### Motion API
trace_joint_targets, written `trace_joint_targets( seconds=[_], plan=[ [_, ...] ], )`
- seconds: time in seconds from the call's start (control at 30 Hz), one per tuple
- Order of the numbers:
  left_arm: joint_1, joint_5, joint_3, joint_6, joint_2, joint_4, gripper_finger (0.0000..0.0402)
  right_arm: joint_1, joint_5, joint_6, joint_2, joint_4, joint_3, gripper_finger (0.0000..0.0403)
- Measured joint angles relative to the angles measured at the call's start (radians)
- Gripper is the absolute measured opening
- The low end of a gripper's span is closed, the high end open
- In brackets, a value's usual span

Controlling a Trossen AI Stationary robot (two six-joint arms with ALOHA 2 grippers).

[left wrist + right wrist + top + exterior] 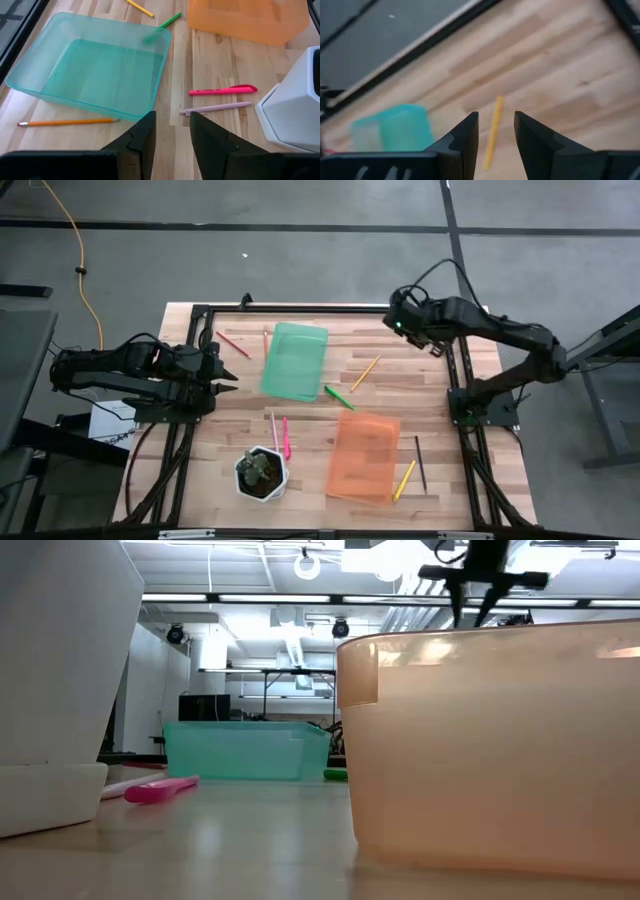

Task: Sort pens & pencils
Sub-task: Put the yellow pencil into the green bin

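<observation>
Pens and pencils lie flat on the wooden table: a red-brown one (232,344) and an orange pencil (67,121) left of the green tray (295,361), a yellow pencil (365,373), a green pen (338,396), a pink pen (222,90) beside a pale one (215,107), and a dark one (420,462) and a yellow one (404,479) right of the orange tray (365,453). My left gripper (172,120) stands open at the table's left edge, empty. My right gripper (496,132) hangs open and empty high over the far right; the yellow pencil (492,131) lies on the table below it.
A white hexagonal plant pot (261,473) stands near the front edge, left of the orange tray. A black frame (300,310) runs along the table's far edge and sides. The green pen lies between the two trays, and bare wood at the far right corner.
</observation>
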Motion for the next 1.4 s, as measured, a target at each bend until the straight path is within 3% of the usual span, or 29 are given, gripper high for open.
trace_joint_targets(
  seconds=[0.17, 0.4, 0.6, 1.03, 1.4],
  plan=[
    [0.0, -0.001, 0.0, 0.0, 0.0, 0.0, 0.0108, 0.068, -0.005, 0.105, -0.001, -0.012, -0.066, 0.0117],
    [0.0, 0.014, 0.0, 0.0, 0.0, 0.0, 0.0108, 0.117, -0.04, 0.173, -0.036, 0.465, -0.388, 0.0117],
    [0.0, 0.017, 0.0, -0.003, 0.0, -0.003, 0.0108, 0.118, -0.087, 0.235, -0.005, 0.59, -0.491, 0.0117],
    [0.0, 0.017, 0.0, -0.004, 0.004, -0.004, 0.0108, 0.072, -0.193, 0.225, 0.211, 0.796, -0.499, 0.0117],
    [0.0, 0.017, 0.0, -0.004, 0.004, -0.012, 0.0108, 0.001, -0.282, 0.135, 0.34, 0.696, -0.369, 0.0117]
  ],
)
